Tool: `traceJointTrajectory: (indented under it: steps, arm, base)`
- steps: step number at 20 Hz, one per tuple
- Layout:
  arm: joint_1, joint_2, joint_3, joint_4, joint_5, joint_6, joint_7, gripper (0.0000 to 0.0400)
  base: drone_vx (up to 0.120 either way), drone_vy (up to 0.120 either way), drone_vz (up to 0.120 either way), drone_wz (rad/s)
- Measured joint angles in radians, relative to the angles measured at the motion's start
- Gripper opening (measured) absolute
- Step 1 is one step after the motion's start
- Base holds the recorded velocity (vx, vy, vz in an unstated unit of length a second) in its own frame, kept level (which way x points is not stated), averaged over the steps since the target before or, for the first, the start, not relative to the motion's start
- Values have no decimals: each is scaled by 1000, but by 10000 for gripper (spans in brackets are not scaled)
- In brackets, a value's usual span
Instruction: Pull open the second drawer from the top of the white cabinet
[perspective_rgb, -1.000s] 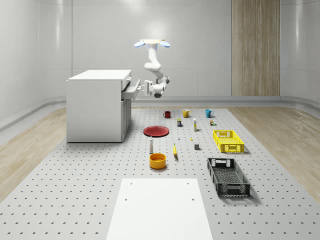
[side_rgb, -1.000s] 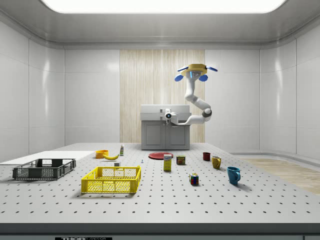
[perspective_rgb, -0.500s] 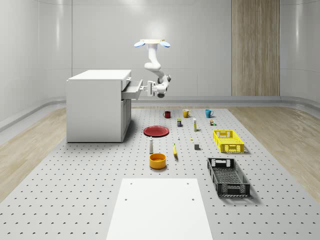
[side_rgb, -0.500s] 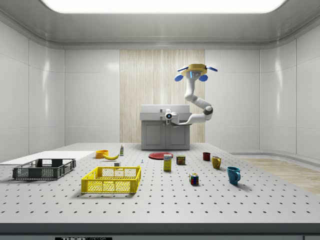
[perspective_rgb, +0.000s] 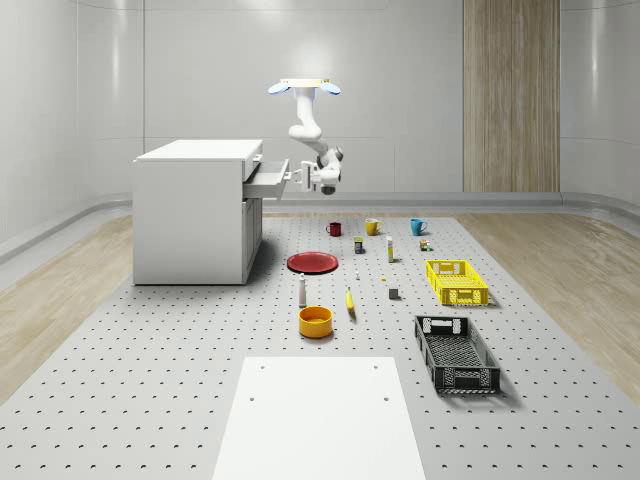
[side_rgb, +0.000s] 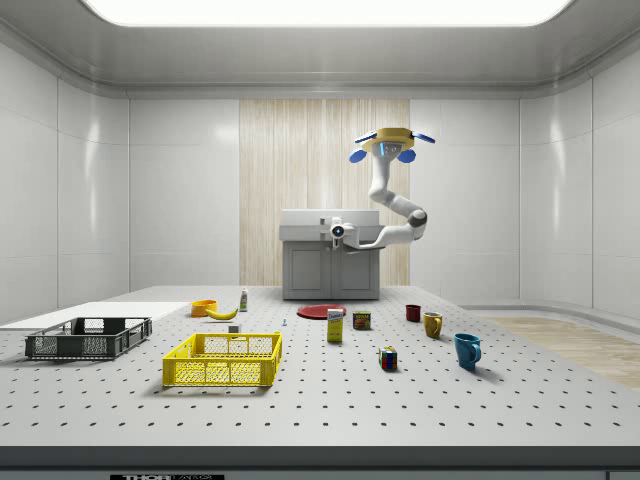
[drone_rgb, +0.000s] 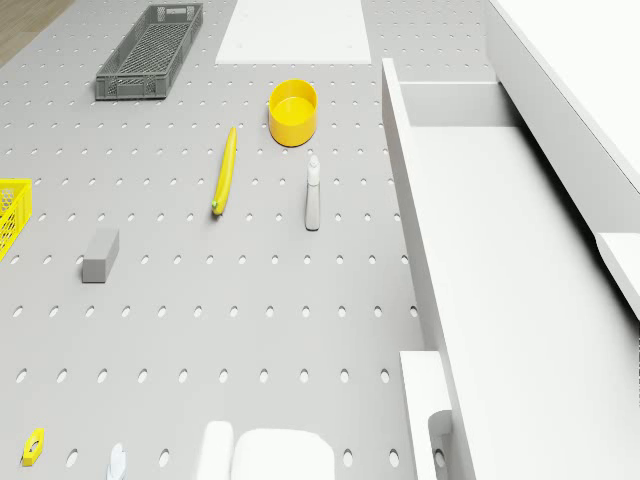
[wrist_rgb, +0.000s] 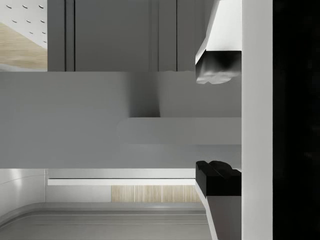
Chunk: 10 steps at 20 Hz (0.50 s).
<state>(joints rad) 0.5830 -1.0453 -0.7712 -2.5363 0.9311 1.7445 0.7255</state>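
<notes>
The white cabinet (perspective_rgb: 190, 215) stands at the whole-scene view's left, with a drawer (perspective_rgb: 265, 180) near its top pulled out toward the right. My drone (perspective_rgb: 303, 86) hovers high in front of that drawer, its arm bent down and back toward the cabinet. My gripper (perspective_rgb: 293, 177) is at the drawer's front edge. In the wrist view the fingers (wrist_rgb: 217, 70) stand above and below the drawer's handle bar (wrist_rgb: 170, 131), open, with a gap on each side. In the side view the gripper (side_rgb: 335, 232) is level with the cabinet's upper part. The drone view looks down into the drawer (drone_rgb: 410, 200).
On the pegboard floor in front of the cabinet lie a red plate (perspective_rgb: 312, 262), a small bottle (perspective_rgb: 303, 292), a banana (perspective_rgb: 350, 300) and an orange bowl (perspective_rgb: 315, 321). Mugs (perspective_rgb: 334, 228) stand farther back. A yellow crate (perspective_rgb: 457, 282) and a black crate (perspective_rgb: 456, 352) sit to the right, a white board (perspective_rgb: 318, 415) in front.
The arm's wrist and elbow have risen and straightened a little behind the gripper. The drawer has come a little farther out and the drone has held its place.
</notes>
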Motion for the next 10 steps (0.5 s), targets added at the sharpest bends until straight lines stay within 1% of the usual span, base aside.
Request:
traceJointTrajectory:
  steps: [2,4,10]
  arm:
    - [5,-4,-3,-1,-4,5,1,268]
    - [12,-8,2,-6,-1,17,1,281]
    - [31,-17,27,-27,18,59,0,296]
  base:
    - [0,0,0,0]
    - [0,0,0,0]
    - [0,0,0,0]
